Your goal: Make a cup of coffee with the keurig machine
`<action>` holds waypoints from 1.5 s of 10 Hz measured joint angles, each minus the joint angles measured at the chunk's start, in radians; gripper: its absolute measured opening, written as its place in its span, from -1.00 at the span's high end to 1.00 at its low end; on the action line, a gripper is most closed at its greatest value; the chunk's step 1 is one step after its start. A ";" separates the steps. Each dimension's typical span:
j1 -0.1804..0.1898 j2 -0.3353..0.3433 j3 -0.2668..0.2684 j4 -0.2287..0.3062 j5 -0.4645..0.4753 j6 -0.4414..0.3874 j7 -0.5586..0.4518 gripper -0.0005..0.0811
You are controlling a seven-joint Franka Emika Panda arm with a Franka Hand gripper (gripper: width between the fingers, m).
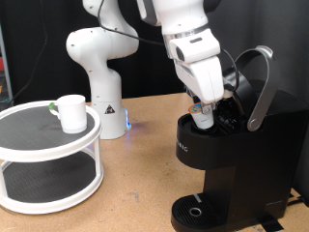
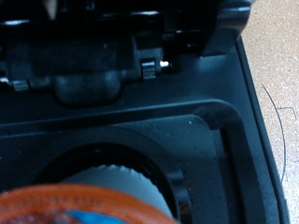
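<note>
Keurig machine (image 1: 227, 155) glossy black plastic; cup (image 1: 70, 112) smooth white.

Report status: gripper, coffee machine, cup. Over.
Gripper down in the open coffee machine, holding a pod over the chamber. Lid up. Cup on the round shelf, exterior view's left. Nothing blocking.

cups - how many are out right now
1. The cup stands on the top tier of the white round rack at the exterior view's left, apart from the keurig machine, where the gripper is at the open lid. Others may be hidden.
</note>
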 joint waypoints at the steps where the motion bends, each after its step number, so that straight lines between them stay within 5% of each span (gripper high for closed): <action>1: 0.000 0.007 0.000 -0.001 0.000 0.006 0.000 -0.07; 9: 0.000 0.024 0.017 -0.017 -0.021 0.008 -0.001 -0.15; 10: 0.000 0.031 0.018 -0.018 -0.022 0.009 -0.001 -0.60; 11: 0.000 0.036 0.018 -0.020 -0.022 0.013 -0.001 -0.60; 12: 0.000 0.038 0.018 -0.022 -0.022 0.018 -0.001 -0.90; 15: -0.001 0.034 0.015 -0.023 0.014 0.021 -0.013 -0.98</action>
